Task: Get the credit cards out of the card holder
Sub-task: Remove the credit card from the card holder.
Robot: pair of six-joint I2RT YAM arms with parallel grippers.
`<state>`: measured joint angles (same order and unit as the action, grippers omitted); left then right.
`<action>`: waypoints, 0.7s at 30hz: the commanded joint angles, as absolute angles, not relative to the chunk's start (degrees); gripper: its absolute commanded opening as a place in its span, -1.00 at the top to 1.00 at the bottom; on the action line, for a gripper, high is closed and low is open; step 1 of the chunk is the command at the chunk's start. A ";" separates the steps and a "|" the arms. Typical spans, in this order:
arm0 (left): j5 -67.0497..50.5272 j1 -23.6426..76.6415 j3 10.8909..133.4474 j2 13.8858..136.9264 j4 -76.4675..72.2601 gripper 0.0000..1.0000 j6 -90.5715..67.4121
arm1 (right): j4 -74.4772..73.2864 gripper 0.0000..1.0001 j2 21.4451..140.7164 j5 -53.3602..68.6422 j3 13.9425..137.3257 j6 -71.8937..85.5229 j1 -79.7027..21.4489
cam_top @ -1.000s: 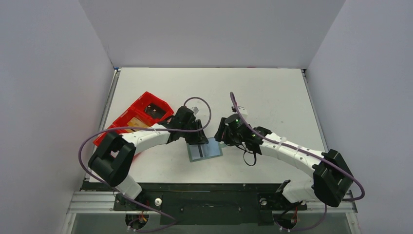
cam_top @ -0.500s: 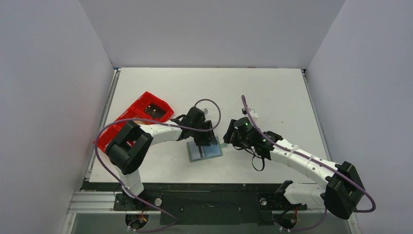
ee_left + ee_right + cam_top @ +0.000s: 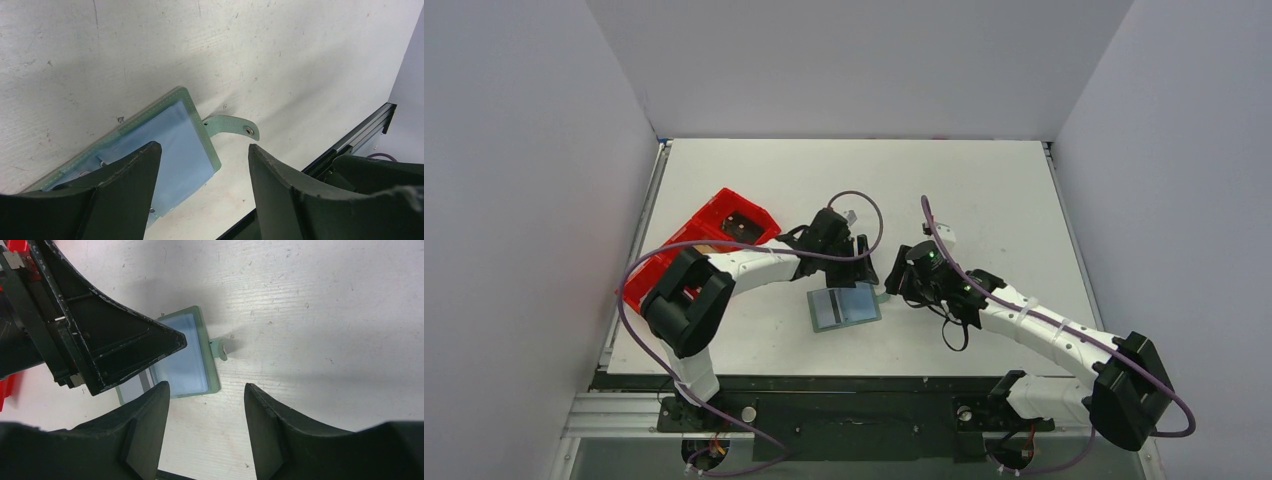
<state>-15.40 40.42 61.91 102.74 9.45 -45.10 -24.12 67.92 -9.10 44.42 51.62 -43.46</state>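
Note:
The card holder (image 3: 844, 306) lies opened flat on the table, grey-green, with its small side tab (image 3: 235, 126) pointing right. A bluish credit card (image 3: 175, 145) sits in the holder's right half, and the left half shows a pale face with a dark stripe (image 3: 829, 310). My left gripper (image 3: 861, 268) hovers open over the holder's far right corner and holds nothing. My right gripper (image 3: 894, 286) stands open just right of the holder (image 3: 185, 360), empty, above bare table. Part of the holder is hidden behind one of the left fingers (image 3: 125, 347) in the right wrist view.
A long red tray (image 3: 699, 245) sits at the left, partly behind the left arm, with a dark item (image 3: 742, 226) in its far end. The table's near edge and black rail (image 3: 350, 145) run close below the holder.
My left gripper has opened wide and come off the holder, shifting toward its far right corner. The right gripper drew back slightly to the right early on, then held still.

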 commanded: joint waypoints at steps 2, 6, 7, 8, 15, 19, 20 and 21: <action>-14.92 40.61 64.92 99.98 10.88 -0.26 -43.17 | -23.64 -0.05 66.83 -10.63 45.14 50.88 -43.07; -15.00 40.56 65.44 99.52 11.32 -0.29 -43.07 | -23.68 -0.06 66.48 -10.46 45.06 50.79 -43.08; -14.34 40.49 65.47 99.24 11.55 -0.29 -43.07 | -23.72 -0.06 66.63 -10.17 45.19 50.71 -43.07; -13.60 40.40 65.50 98.53 11.71 -0.29 -43.11 | -23.72 -0.06 66.76 -10.05 45.27 50.47 -43.11; -11.78 38.41 64.57 93.70 13.47 -0.32 -42.37 | -23.45 -0.07 68.74 -8.53 46.59 49.98 -43.27; -11.18 36.22 62.51 89.70 14.62 -0.33 -41.44 | -23.41 -0.12 70.26 -7.78 47.75 49.46 -43.71; -10.97 35.34 61.46 89.10 15.04 -0.33 -41.33 | -23.41 -0.13 70.63 -7.67 48.13 49.38 -44.00; -10.98 34.81 60.75 87.56 15.21 -0.33 -41.12 | -23.39 -0.15 70.78 -7.61 48.32 49.22 -44.15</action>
